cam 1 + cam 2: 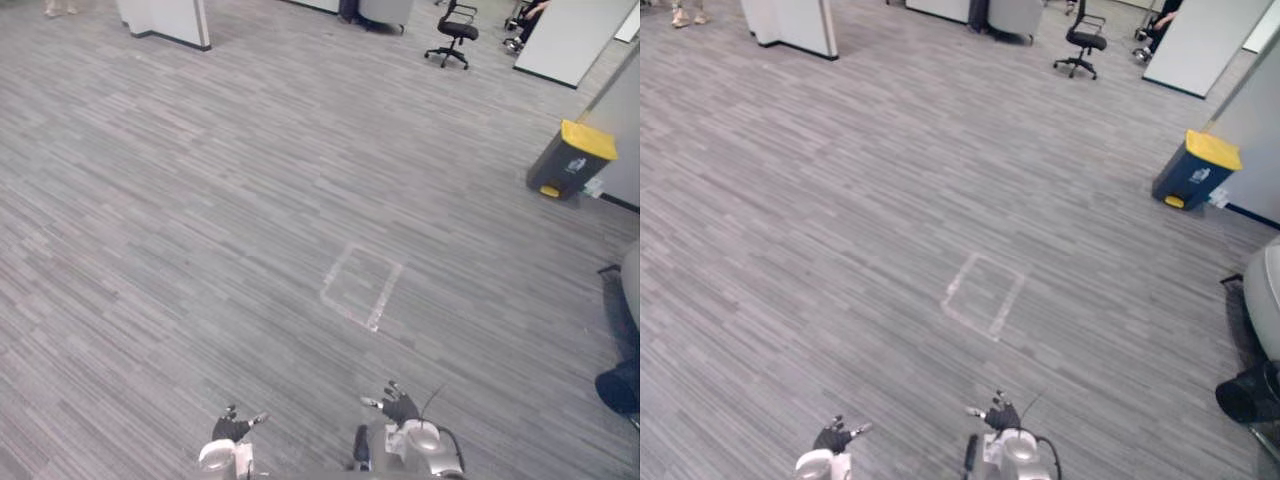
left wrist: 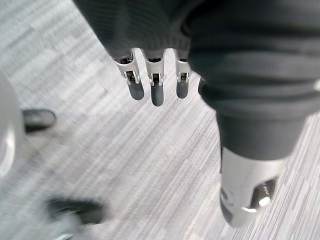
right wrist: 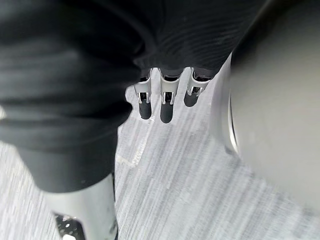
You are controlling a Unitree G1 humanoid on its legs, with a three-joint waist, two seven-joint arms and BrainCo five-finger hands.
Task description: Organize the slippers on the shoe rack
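OFFICE FLOOR: The left robot hand and the right robot hand hang low before the humanoid. In each wrist view the fingers are straight and loose, the thumb apart, and nothing is in either grasp. Beneath them runs grey striped carpet, and a taped rectangle marks the floor just ahead of the right robot hand. Farther off on the robot's right stands a dark bin with a yellow lid. A black office chair sits farther back beside a pale partition. Another white partition rises at far left, with a person's shoes beyond it. Where the slippers and the shoe rack stand cannot be told from this stance. The step in hand looks like a search, so the task appears barely begun. To do it well, the robot should turn head and body slowly until the rack and slippers are found. It should then walk up square to them, both hands loose and clear of its legs until a slipper is within reach.
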